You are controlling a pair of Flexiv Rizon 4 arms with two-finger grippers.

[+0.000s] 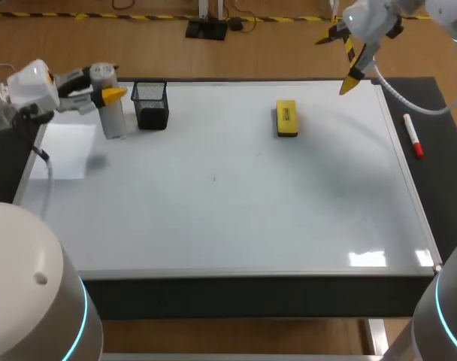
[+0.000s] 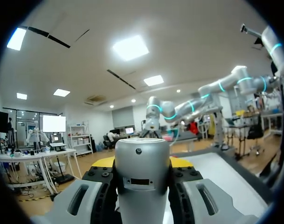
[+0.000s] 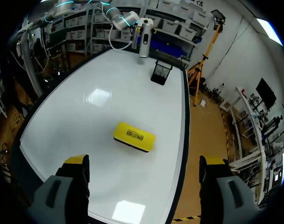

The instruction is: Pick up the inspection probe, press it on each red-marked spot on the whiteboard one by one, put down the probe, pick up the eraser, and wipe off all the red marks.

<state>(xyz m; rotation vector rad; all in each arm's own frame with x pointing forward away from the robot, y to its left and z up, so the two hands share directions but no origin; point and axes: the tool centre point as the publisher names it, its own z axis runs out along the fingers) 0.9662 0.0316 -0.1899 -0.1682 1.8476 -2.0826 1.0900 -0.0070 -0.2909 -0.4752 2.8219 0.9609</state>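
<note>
1. Left end effector (image 1: 110, 94) is clamped on the inspection probe (image 1: 114, 120), upright beside the mesh cup (image 1: 151, 105).
2. Right end effector (image 3: 144, 161) hangs with fingers apart above the eraser (image 3: 134, 136).
3. Probably the probing step. Next up is the red marks, but I can't spot any on the whiteboard (image 1: 213, 218).

Lighting: bright and even, from overhead; whiteboard (image 1: 213, 210) sheen strong, with white glare patches at its near right corner (two more patches in the right wrist view), and one soft grey shadow on the board near the probe (image 1: 113, 113).
</note>
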